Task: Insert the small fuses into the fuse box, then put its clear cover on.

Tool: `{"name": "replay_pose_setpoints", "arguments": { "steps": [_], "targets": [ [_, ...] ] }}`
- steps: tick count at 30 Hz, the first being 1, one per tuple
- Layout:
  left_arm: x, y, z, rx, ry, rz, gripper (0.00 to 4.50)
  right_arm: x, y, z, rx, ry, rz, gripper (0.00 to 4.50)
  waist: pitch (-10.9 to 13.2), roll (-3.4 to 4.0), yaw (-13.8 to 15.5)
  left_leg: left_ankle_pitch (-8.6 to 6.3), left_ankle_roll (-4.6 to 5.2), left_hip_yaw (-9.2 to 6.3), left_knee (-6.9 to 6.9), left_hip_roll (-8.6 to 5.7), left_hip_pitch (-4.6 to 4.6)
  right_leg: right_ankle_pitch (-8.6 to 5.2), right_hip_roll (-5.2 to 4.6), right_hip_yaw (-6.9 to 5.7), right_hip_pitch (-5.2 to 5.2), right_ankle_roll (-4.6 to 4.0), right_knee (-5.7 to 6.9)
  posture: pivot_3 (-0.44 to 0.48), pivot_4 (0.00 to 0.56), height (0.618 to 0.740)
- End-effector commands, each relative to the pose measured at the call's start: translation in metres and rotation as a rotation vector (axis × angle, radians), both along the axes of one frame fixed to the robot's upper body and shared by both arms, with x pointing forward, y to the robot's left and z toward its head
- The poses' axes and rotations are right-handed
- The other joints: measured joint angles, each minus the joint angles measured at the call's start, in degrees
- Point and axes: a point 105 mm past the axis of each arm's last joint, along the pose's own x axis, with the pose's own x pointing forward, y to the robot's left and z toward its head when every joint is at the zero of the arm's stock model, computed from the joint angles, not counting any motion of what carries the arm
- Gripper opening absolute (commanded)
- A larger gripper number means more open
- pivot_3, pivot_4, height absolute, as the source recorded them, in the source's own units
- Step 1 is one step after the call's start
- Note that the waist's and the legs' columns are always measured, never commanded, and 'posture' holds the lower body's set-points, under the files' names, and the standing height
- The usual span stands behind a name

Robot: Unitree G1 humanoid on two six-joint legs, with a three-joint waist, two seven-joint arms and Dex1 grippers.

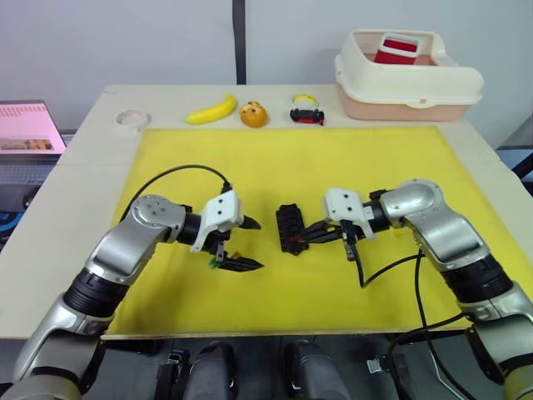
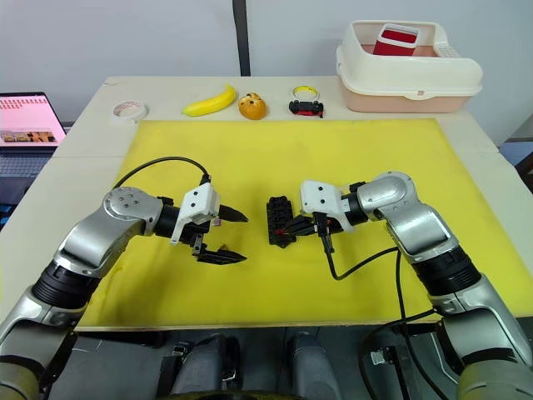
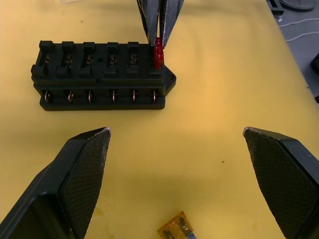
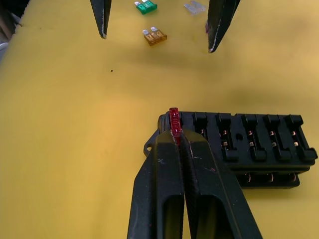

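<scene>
Right jaws pinch red fuse [image 4: 173,121] upright over fuse box [image 4: 239,149]

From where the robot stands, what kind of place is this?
Probably a lab test bench, not a home: a yellow mat covers the table, a laptop sits off to the left, and odd props line the far edge, including a banana.

Head stereo pair looks down and forward over yellow mat [image 1: 333,158], mid frame. Left wrist cam sits close, facing fuse box [image 3: 99,74] at upper left. Right wrist cam faces it oppositely, box [image 4: 239,144] lower right. All share it.
</scene>
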Motion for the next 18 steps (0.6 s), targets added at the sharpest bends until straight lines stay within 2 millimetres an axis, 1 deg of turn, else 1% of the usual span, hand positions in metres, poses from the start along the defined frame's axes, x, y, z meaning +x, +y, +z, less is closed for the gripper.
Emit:
{"name": "replay_pose_setpoints", "arguments": {
  "steps": [1, 11, 18],
  "targets": [
    [-0.002, -0.001, 0.01, -0.01, -0.039, -0.012, 4.47, 0.001, 0.004, 0.005, -0.004, -0.034, 0.021, 0.0, 0.0, 0.0, 0.0, 0.0, 0.0, 0.0, 0.0, 0.0, 0.0, 0.0, 0.0, 0.0, 0.0, 0.0, 0.0, 0.0, 0.15, 0.739],
    [-0.002, -0.003, 0.011, -0.015, -0.043, -0.016, 4.47, 0.008, -0.006, -0.002, -0.034, -0.038, -0.007, 0.0, 0.0, 0.01, -0.04, 0.01, -0.02, 0.0, 0.0, 0.0, 0.04, 0.0, 0.01, 0.0, 0.04, 0.0, 0.02, 0.0, 0.15, 0.739],
    [-0.002, -0.004, 0.013, -0.018, -0.046, -0.02, 4.47, 0.01, -0.008, -0.005, -0.045, -0.024, -0.023, 0.0, 0.0, 0.01, -0.03, 0.01, -0.02, 0.0, -0.01, 0.0, 0.33, 0.0, 0.0, 0.0, 0.3, -0.01, 0.01, 0.0, 0.15, 0.739]
  ]
}}
